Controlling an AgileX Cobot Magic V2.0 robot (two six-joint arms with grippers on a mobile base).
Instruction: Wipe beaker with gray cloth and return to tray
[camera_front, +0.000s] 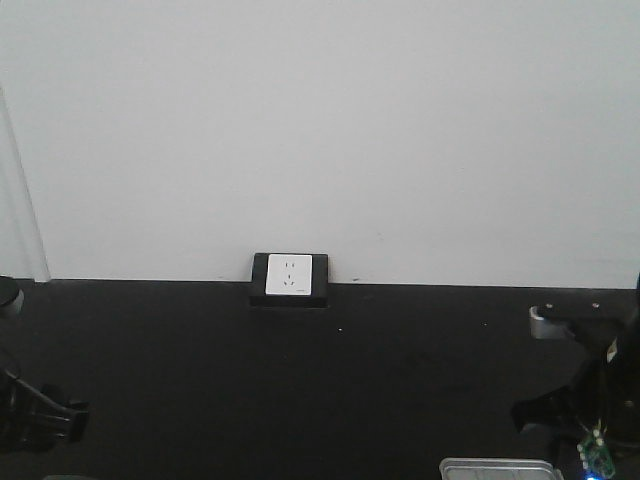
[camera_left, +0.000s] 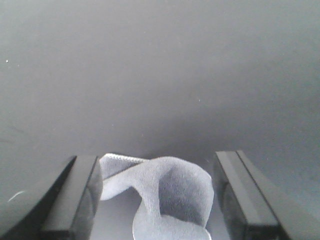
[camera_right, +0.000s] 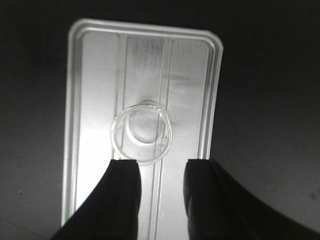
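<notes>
right wrist view: the right hand (camera_right: 161, 172) hangs with fingers apart, just short of the beaker (camera_right: 141, 134), which stands upright on the tray (camera_right: 95, 90). it looks like thin, slick, breakable glass; a gentle grip across the wall below the lip seems best. the left hand (camera_left: 157, 200), fingers apart, straddles the soft gray cloth (camera_left: 165, 197) on the table (camera_left: 160, 75).

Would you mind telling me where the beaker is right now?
In the right wrist view, the beaker stands upright near the middle of the tray, just ahead of the open right pincer.
</notes>
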